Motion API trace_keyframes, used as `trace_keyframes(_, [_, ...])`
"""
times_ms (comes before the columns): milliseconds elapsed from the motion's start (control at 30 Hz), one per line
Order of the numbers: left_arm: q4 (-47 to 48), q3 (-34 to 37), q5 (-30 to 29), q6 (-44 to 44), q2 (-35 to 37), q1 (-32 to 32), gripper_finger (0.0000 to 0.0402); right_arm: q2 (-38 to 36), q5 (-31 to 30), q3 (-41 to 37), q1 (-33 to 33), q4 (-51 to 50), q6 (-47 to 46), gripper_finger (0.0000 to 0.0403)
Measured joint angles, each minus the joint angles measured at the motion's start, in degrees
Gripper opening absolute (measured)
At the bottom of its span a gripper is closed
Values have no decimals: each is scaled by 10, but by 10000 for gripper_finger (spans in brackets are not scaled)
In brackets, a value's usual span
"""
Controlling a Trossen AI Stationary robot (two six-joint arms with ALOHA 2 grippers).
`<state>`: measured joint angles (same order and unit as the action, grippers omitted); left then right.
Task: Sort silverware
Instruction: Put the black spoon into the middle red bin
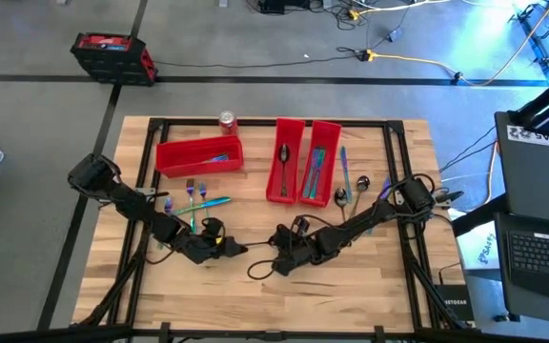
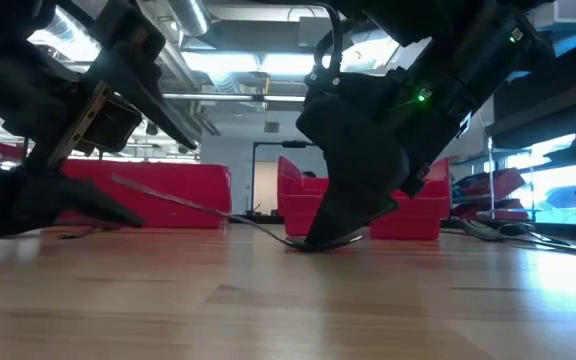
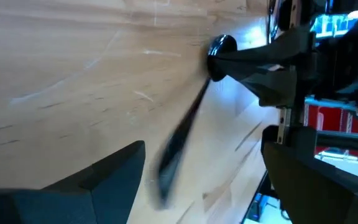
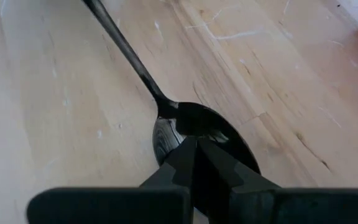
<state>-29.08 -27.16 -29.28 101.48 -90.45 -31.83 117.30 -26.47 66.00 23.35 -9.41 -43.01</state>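
Silverware: dark spoon at tabletop 6 o'clock | right gripper clenched on its bowl, tilting handle up for handover | left gripper released, jaws wide around handle, ready to take it

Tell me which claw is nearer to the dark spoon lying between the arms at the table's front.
Right. The right claw is shut with its tips on the dark spoon's bowl. The left claw stands open around the far end of the spoon's handle, not closed on it.
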Motion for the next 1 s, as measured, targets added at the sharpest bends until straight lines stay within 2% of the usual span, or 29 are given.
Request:
trace_keyframes(433, [1, 0, -16, 5, 0, 16, 314, 1, 0, -1, 3, 8, -2, 0])
trace_keyframes(1000, [-6, 0, -5, 6, 0, 16, 312, 2, 0, -1, 3, 8, -1, 0])
